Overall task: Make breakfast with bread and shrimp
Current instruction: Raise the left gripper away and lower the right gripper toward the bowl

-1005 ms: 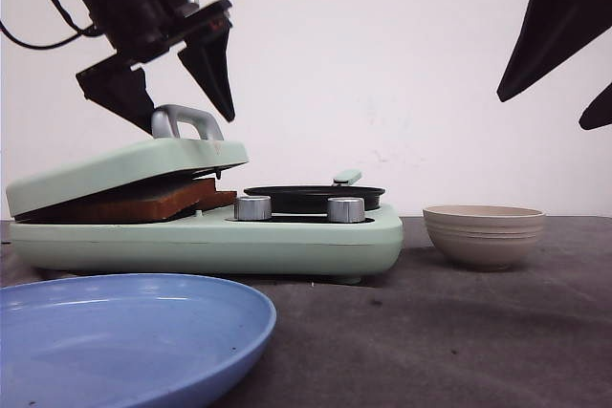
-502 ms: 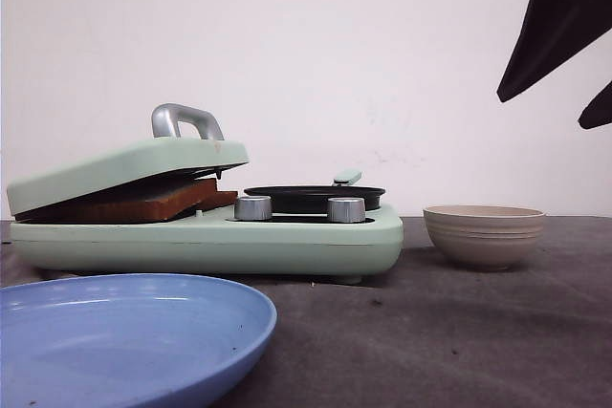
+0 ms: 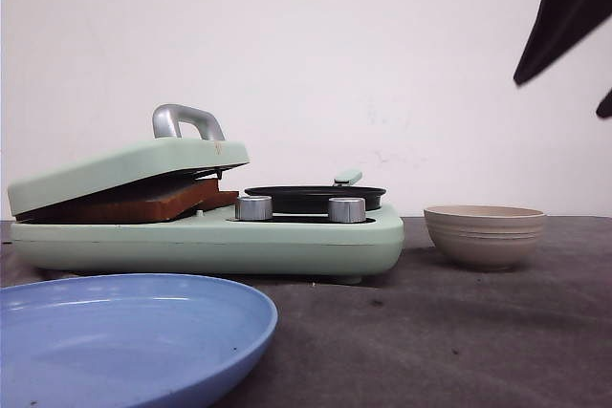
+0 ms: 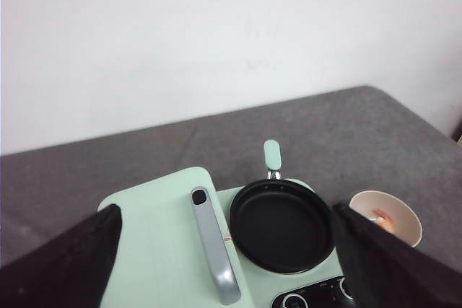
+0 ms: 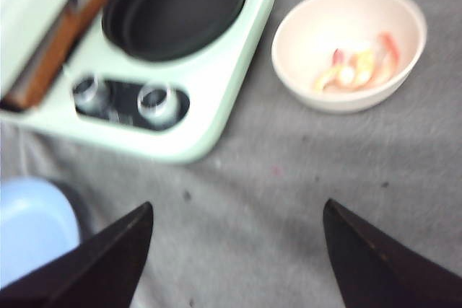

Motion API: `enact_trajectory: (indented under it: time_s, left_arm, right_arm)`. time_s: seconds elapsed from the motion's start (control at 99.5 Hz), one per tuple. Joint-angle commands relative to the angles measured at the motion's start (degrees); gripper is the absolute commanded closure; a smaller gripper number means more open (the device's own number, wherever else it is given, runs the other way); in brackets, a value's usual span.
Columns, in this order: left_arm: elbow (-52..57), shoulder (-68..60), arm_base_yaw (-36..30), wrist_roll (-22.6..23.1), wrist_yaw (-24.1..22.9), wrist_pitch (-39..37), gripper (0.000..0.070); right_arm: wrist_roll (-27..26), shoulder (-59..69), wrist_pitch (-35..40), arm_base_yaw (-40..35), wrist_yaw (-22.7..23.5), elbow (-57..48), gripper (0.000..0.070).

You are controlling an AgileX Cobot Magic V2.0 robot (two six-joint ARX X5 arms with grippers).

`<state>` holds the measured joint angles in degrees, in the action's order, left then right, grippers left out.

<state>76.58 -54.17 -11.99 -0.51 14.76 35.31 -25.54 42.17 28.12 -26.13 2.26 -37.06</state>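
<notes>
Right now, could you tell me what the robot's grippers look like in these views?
Both grippers have plain black, flat fingers tapering to points, with no visible markings or cables. The left gripper shows two dark wedges in its wrist view; the right gripper looks the same, and its dark pointed fingers enter the front view.

The cooker is sitting on the tabletop and is serving as landmark. The bread is lying inside the cooker's left half, under the tilted lid. The pan is resting on the cooker's right half, behind the two knobs. The bowl is standing right of the cooker, apart from it, with the shrimp lying in it. The plate is lying in front of the cooker, toward its left.
</notes>
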Motion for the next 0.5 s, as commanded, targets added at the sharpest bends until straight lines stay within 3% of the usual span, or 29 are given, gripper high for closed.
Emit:
enact_trajectory:
  time_s: [0.0,0.221,0.492]
  left_arm:
    - [-3.5,2.3,-0.1,0.7,0.3,-2.6,0.0198]
    - [-21.9,17.2,-0.1,-2.5,2.1,-17.5,0.0197]
    - [-33.5,30.2,-0.1,-4.9,-3.6,-16.4,0.0198]
  right_arm:
    - [0.6,2.1,0.7,2.3,2.3,-2.5,0.0244]
    - [6.6,15.0,6.3,11.6,10.8,-12.2,0.0243]
    - [13.0,34.6,11.5,17.7,11.8,-26.0,0.0218]
